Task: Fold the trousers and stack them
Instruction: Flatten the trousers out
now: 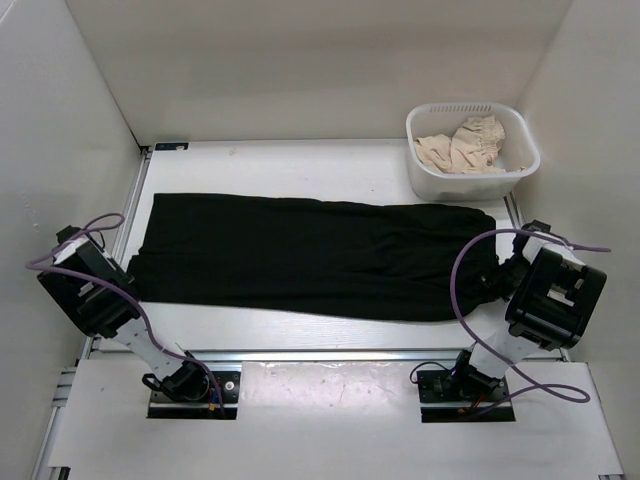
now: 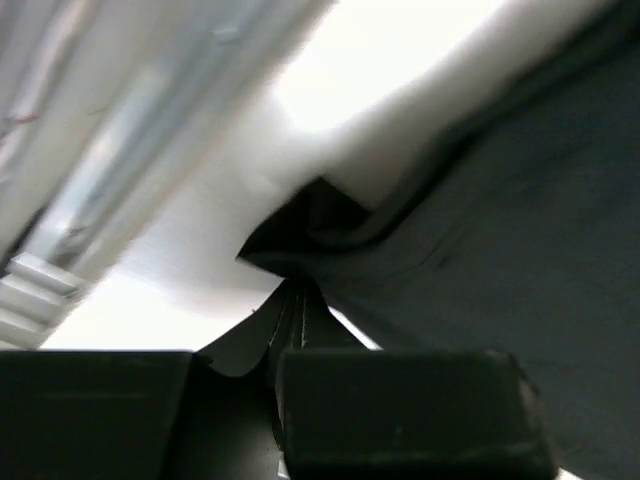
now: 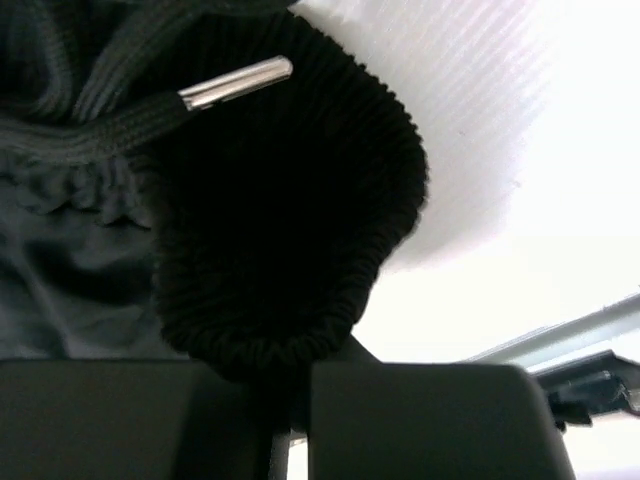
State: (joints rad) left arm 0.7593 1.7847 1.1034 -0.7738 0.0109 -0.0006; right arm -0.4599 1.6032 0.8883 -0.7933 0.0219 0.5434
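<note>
The black trousers (image 1: 310, 255) lie flat across the table from left to right, legs to the left and waist to the right. My left gripper (image 1: 130, 274) sits at their near left corner. In the left wrist view it (image 2: 295, 295) is shut on a pinched corner of thin black fabric (image 2: 320, 225). My right gripper (image 1: 497, 281) is at the right end. In the right wrist view it (image 3: 290, 375) is shut on the ribbed elastic waistband (image 3: 300, 230), with a metal-tipped drawstring (image 3: 235, 82) lying above it.
A white basket (image 1: 520, 165) holding beige cloth (image 1: 465, 148) stands at the back right corner. White walls close in the table on the left, back and right. A metal rail (image 1: 320, 354) runs along the near edge, in front of the arm bases.
</note>
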